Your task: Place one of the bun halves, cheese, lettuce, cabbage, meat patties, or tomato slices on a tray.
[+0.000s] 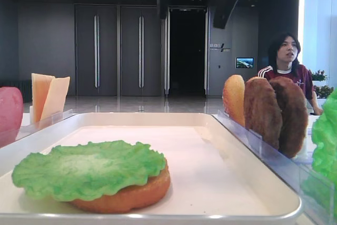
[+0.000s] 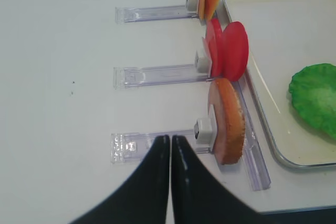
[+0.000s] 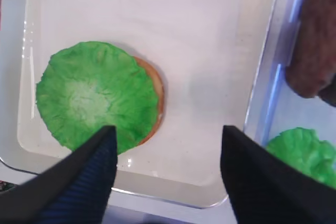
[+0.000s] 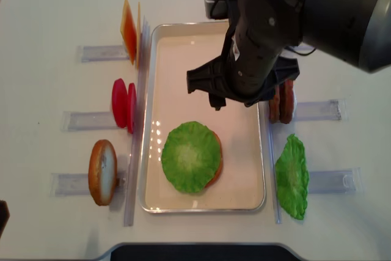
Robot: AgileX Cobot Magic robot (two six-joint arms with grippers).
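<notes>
A white tray (image 4: 149, 120) lies in the middle of the table. In it a bun half (image 3: 156, 98) lies flat, with a frilly green lettuce (image 3: 97, 95) leaf on top of it. My right gripper (image 3: 168, 129) hangs open above the tray, with nothing between its fingers; the lettuce edge shows just past the left fingertip (image 3: 107, 135). My left gripper (image 2: 170, 139) is shut and empty over the table, just left of an upright bun half (image 2: 228, 121). Left of the tray stand tomato slices (image 4: 124, 105) and cheese (image 4: 129, 32). Right of it are meat patties (image 4: 282, 103) and a second lettuce (image 4: 292, 176).
Clear plastic holders (image 2: 157, 74) stick out from both long sides of the tray. The right arm's black bulk (image 4: 275, 22) covers the tray's far right part from above. A person (image 1: 287, 69) sits beyond the table. The table's front edge (image 4: 183, 250) is close to the tray.
</notes>
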